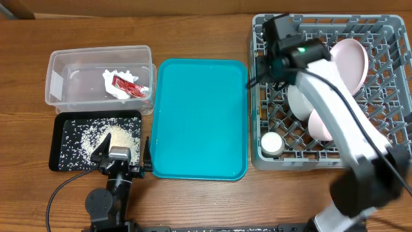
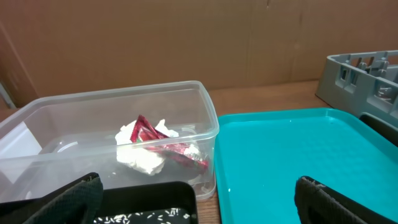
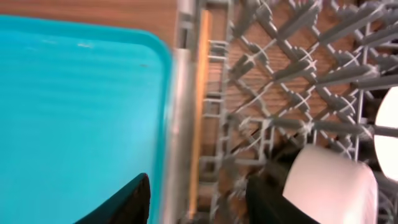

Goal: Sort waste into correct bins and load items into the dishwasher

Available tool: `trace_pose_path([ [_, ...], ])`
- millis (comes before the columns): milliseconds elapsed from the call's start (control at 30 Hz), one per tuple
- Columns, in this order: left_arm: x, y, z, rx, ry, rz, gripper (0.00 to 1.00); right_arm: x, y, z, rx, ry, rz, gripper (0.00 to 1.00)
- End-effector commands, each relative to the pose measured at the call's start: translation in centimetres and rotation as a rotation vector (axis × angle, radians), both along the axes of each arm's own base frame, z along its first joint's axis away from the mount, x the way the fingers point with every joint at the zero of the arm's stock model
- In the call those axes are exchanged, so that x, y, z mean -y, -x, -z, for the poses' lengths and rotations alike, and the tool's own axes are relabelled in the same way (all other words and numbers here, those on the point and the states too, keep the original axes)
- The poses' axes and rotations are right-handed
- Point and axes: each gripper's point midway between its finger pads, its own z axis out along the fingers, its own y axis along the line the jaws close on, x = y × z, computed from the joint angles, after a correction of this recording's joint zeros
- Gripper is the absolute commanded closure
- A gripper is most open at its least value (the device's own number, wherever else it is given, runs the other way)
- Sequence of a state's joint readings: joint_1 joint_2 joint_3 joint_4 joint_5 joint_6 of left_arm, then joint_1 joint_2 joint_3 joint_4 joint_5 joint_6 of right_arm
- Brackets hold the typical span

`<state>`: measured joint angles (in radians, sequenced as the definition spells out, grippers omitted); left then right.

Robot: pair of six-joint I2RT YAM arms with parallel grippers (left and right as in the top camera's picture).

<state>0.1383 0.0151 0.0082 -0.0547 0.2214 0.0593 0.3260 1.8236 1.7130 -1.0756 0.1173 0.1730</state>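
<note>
Your left gripper [image 2: 199, 186] is raised at the near edge of the table [image 1: 193, 206], its fingers spread wide with nothing between them, facing the seam where three rims meet. The black tray [image 1: 61, 145] is under its fingers, the clear tub [image 2: 208, 118] is behind that, and the teal tray [image 1: 199, 119] is to the right. The teal tray's wide flat floor lies open between the bins and the dish rack [image 1: 386, 26]. Its left rim is just beside the tub's wall, and its right rim runs close along the rack's left wall. Your right gripper [image 3: 198, 186] hangs over that left wall, released, with one finger above the teal tray's edge and the other above the lattice. A wooden chopstick [image 3: 199, 93] lies along the inside of the wall, though the view is blurred. The tub holds the crumpled napkin [image 2: 143, 155] with the red sauce packet [image 2: 168, 144] on top of it. The grains [image 1: 119, 136] are heaped and scattered in the black tray. In the rack, the plate [image 1: 351, 61] stands tilted at the back. A pale dish [image 1: 318, 125] is partly hidden by the arm, and the cup [image 1: 271, 143] sits in the near left corner.
</note>
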Motion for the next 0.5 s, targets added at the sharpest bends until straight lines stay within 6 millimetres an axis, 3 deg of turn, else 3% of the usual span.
trace_pose_path([
  [0, 0.0, 0.0, 0.0, 0.006, -0.008, 0.002, 0.0, -3.4, 5.3, -12.2, 0.232, -0.169, -0.097, 0.35],
  [33, 0.0, 0.0, 0.0, 0.006, -0.008, 0.002, 0.0, -4.0, 7.0, -13.5, 0.245, -0.188, -0.132, 0.0],
  [133, 0.0, 0.0, 0.0, 0.006, -0.008, 0.002, 0.0, -5.7, 11.3, -16.5, 0.282, -0.245, -0.229, 0.0],
  [267, 0.0, 0.0, 0.0, 0.006, -0.008, 0.002, 0.0, -6.2, 14.7, -18.9, 0.331, -0.284, -0.297, 0.0],
  [333, 0.0, 0.0, 0.0, 0.006, -0.008, 0.002, 0.0, -5.8, 15.8, -18.9, 0.319, -0.276, -0.305, 0.0],
  [467, 0.0, 0.0, 0.0, 0.006, -0.008, 0.002, 0.0, -2.7, 18.3, -17.8, 0.249, -0.207, -0.263, 0.0],
])
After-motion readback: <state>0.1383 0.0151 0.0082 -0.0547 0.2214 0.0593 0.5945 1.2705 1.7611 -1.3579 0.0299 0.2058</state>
